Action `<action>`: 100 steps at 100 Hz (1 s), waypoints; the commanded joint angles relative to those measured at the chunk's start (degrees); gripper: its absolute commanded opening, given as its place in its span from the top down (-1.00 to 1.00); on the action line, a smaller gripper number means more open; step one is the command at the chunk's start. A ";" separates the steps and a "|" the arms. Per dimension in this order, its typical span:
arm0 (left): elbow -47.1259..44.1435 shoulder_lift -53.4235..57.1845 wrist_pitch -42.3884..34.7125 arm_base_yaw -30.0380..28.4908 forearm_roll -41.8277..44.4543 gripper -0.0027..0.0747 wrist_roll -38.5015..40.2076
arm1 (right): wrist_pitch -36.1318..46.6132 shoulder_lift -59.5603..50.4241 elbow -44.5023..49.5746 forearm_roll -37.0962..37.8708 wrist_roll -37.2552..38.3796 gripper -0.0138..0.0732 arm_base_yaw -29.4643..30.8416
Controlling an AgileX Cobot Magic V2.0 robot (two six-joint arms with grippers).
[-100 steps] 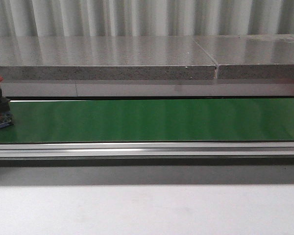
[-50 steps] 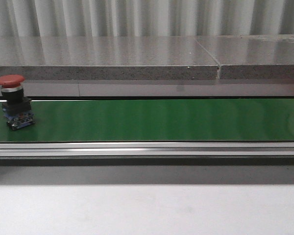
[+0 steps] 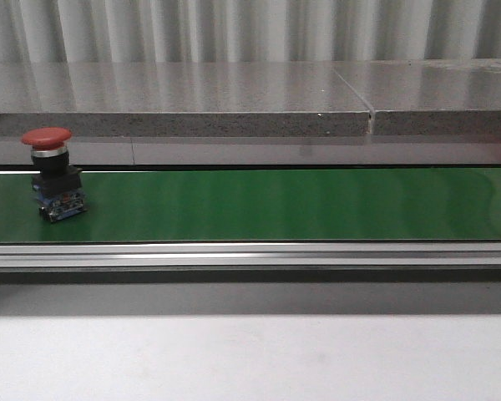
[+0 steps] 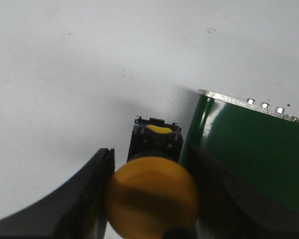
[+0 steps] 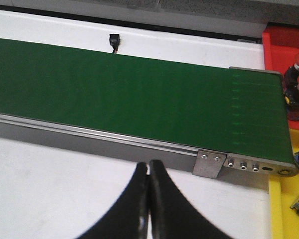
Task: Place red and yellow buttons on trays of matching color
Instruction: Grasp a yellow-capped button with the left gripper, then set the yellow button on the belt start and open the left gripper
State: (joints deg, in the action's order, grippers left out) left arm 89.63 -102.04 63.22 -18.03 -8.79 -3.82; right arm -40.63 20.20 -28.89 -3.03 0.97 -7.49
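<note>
Belt point(image 3: 275, 205) smooth green, slight sheen. Rail point(image 3: 250, 255) brushed metal, bracket point(image 5: 208, 163) metal too. Ledge point(image 3: 175, 100) speckled stone, polished top. Red button point(image 3: 47, 137) matt plastic; yellow button point(image 4: 152, 195) smooth plastic. Table point(image 3: 250, 359) matt white.

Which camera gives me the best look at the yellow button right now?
The left wrist view: the yellow button fills the space between the left gripper's fingers, cap toward the camera. The front view shows only a red button on the green belt; the right wrist view doesn't show it.
</note>
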 commanded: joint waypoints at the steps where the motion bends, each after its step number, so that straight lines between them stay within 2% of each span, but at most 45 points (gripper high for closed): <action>1: -1.99 6.14 -2.48 1.39 -1.00 0.31 -0.08 | 3.80 0.21 -1.36 0.47 -0.48 0.83 -0.07; 41: -8.93 8.84 -3.44 8.68 1.21 0.31 -0.08 | 3.80 0.21 -1.36 0.47 -0.48 0.83 -0.07; 57: -10.67 8.62 -5.64 8.92 2.19 0.31 -0.08 | 3.80 0.21 -1.36 0.47 -0.48 0.84 -0.07; 87: -10.65 6.08 -3.58 8.92 2.88 0.29 -0.21 | 3.80 0.21 -1.36 0.47 -0.48 0.84 -0.07; 94: -10.65 5.83 -3.58 8.92 2.78 0.17 -0.21 | 3.80 0.21 -1.36 0.47 -0.48 0.84 -0.07; 100: -10.65 5.83 -3.46 8.92 2.22 -0.06 -0.32 | 3.80 0.21 -1.36 0.47 -0.48 0.84 -0.07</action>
State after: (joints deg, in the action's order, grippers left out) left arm 77.72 -98.23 60.31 -9.45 -5.81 -3.96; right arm -40.63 20.20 -28.89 -3.03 0.97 -7.49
